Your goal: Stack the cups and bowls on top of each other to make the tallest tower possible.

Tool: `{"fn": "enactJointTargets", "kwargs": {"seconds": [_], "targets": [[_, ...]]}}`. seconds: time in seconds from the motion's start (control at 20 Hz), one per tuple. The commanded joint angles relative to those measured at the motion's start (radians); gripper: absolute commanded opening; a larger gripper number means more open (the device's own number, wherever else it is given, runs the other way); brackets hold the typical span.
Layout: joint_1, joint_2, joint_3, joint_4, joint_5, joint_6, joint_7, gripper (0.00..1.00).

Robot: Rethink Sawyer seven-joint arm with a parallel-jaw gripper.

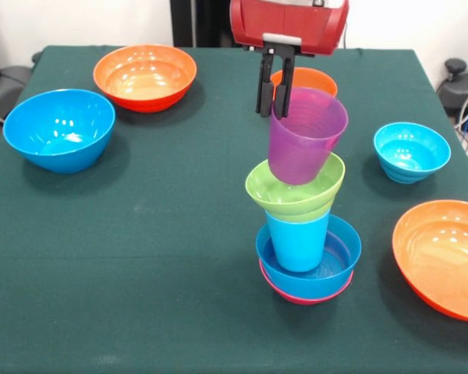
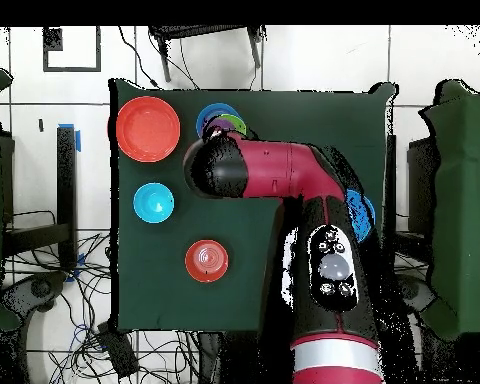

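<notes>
The tabletop (image 1: 140, 234) is covered in dark green cloth, and wide bare room is left across its front and left-centre. A large orange bowl (image 1: 444, 255) is cut by the right edge of the front view. A blue bowl (image 1: 59, 128) is set near the left edge, an orange bowl (image 1: 145, 75) near the far edge, and a cyan bowl (image 1: 411, 151) at the right, well apart from the other two. A small orange bowl (image 1: 312, 78) is partly hidden behind the claw (image 1: 273, 97).

The tower (image 1: 304, 226) is placed right of centre. A pink bowl (image 1: 296, 296) lies at its base, with a blue bowl (image 1: 339, 257) nested in it. A light blue cup (image 1: 298, 241) is stood upright in that bowl, and a green bowl (image 1: 292, 195) is seated on the cup. A translucent purple cup (image 1: 304, 136), ridged and tilted, is set in the green bowl. The loose bowls are seen empty and glossy.

The purple cup's left rim is pinched by the claw's black fingers (image 1: 264, 89), one inside and one outside the wall.

In the overhead view the tower is largely covered by the red and black arm (image 2: 284, 175).
</notes>
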Motion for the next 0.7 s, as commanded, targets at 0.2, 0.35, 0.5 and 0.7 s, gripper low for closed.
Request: {"fn": "enactJointTargets", "kwargs": {"seconds": [0.2,0.35,0.5,0.7], "targets": [[-0.007,0.035,0.102,-0.031,-0.102,0.091,-0.180,0.00],[-0.008,0.039,0.103,-0.034,-0.103,0.089,-0.183,0.00],[-0.008,0.043,0.103,-0.037,-0.104,0.086,-0.182,0.00],[-0.003,0.043,0.099,-0.044,-0.101,0.097,-0.178,0.00]]}}
